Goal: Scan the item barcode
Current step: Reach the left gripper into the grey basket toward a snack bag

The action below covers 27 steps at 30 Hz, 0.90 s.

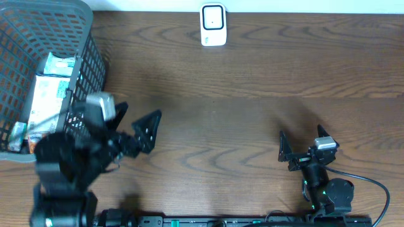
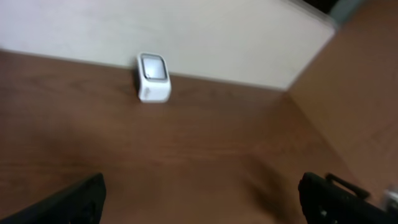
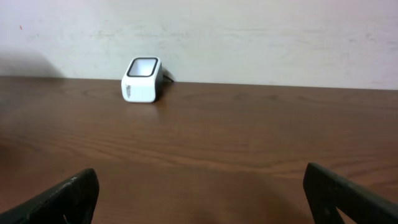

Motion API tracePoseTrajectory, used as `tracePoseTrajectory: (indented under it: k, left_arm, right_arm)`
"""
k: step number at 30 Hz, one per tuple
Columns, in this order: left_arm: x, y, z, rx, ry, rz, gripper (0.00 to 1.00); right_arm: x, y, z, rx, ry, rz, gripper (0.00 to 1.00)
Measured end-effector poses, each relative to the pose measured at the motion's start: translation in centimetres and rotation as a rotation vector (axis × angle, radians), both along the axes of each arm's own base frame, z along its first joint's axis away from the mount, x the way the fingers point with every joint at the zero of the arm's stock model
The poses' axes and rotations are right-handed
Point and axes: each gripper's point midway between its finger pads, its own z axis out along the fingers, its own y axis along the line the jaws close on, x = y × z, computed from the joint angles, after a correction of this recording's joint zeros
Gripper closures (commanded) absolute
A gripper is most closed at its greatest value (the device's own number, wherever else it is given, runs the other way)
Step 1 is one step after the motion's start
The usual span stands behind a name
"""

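Nothing legible anywhere. Green-and-white print on the packages [image 1: 47,94] inside the grey basket [image 1: 95,63], too small and blurred to make out as words or numbers. Plain white casing on the scanner [image 1: 213,25] at the far edge of the bench [image 1: 252,126], no brand or label readable from overhead or from either wrist view [image 2: 153,78] [image 3: 143,79].

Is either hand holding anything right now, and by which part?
Nothing is held. The left hand and the right hand are both open and empty.
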Motion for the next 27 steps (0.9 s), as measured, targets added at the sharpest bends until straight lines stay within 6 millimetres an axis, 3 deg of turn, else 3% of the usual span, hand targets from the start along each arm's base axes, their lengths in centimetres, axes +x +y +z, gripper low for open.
tracePoseTrajectory:
  k: [7, 13, 18, 22, 25, 27]
  left_arm:
    - [2.9, -1.1, 4.0, 0.025, -0.027, -0.094, 0.03]
    - [6.4, 2.2, 5.7, 0.095, 0.216, 0.049, 0.03]
    - [11.3, 8.2, 5.6, 0.223, 0.377, 0.269, 0.02]
    - [16.2, 14.8, 5.8, 0.269, 0.36, 0.47, 0.02]
    - [17.6, 20.7, 4.9, 0.29, 0.367, 0.632, 0.03]
    - [17.4, 23.7, 4.4, 0.3, 0.385, 0.712, 0.02]
  right_arm:
    - [0.0, 0.0, 0.0, 0.0, 0.0, 0.0, 0.01]
    - [0.0, 0.0, 0.0, 0.0, -0.001, 0.0, 0.01]
    - [0.0, 0.0, 0.0, 0.0, 0.0, 0.0, 0.01]
    - [0.0, 0.0, 0.0, 0.0, 0.0, 0.0, 0.01]
    - [0.0, 0.0, 0.0, 0.0, 0.0, 0.0, 0.01]
    - [0.0, 0.0, 0.0, 0.0, 0.0, 0.0, 0.01]
